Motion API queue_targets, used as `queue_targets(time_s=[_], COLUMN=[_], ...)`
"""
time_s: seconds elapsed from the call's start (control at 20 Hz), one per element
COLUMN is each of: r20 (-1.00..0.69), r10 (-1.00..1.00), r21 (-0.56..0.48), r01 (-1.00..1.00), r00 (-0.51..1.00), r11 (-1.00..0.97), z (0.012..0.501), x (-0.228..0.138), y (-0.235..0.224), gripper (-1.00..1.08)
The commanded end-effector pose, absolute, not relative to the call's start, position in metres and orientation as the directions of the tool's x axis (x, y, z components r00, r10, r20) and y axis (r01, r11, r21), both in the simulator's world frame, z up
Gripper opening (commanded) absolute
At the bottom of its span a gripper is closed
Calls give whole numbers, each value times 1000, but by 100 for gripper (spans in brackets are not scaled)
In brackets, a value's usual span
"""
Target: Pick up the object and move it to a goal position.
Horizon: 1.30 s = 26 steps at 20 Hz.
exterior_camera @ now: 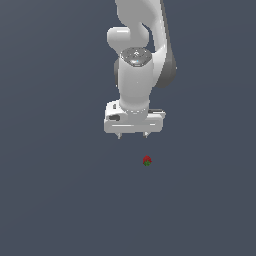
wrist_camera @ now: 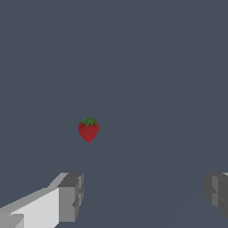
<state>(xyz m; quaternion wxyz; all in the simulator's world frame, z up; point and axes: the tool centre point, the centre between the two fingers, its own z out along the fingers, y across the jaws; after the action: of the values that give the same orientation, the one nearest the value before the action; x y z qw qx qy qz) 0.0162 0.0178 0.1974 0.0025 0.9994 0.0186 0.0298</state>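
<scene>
Below the arm in the exterior view, the gripper [exterior_camera: 132,135] hung wide open and empty, with the strawberry [exterior_camera: 147,161] lying apart on the grey floor [exterior_camera: 55,200], toward that view's right. Nothing else stood near it, nothing blocked the way. On the wrist view, the strawberry [wrist_camera: 88,129] sat off-centre, nearer the left of the 2 spread fingers [wrist_camera: 71,196]; a straight descent would likely miss or nudge it.

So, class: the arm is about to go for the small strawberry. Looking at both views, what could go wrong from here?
1. The strawberry is not under the gripper; it lies off toward the exterior view's right, so a straight descent would likely miss it.
2. It is tiny beside the wide-open fingers, and roundish, so closing off-centre might nudge or roll it away instead of gripping it.
</scene>
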Motion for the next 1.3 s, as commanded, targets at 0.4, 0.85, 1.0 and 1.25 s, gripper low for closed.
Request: queue_targets(time_s=[0.4,0.85,1.0,1.25], r20=[21,20,18,14], r10=[94,71,40,-35], r21=[-10,-11,-13,-15], r01=[94,71,41,-35], r00=[995,997,999,999], r11=[-995,-997,-999,-999], z=[185,182,177,165], x=[7,9,11,16], y=[40,42,44,50], gripper=[100,100,100,100])
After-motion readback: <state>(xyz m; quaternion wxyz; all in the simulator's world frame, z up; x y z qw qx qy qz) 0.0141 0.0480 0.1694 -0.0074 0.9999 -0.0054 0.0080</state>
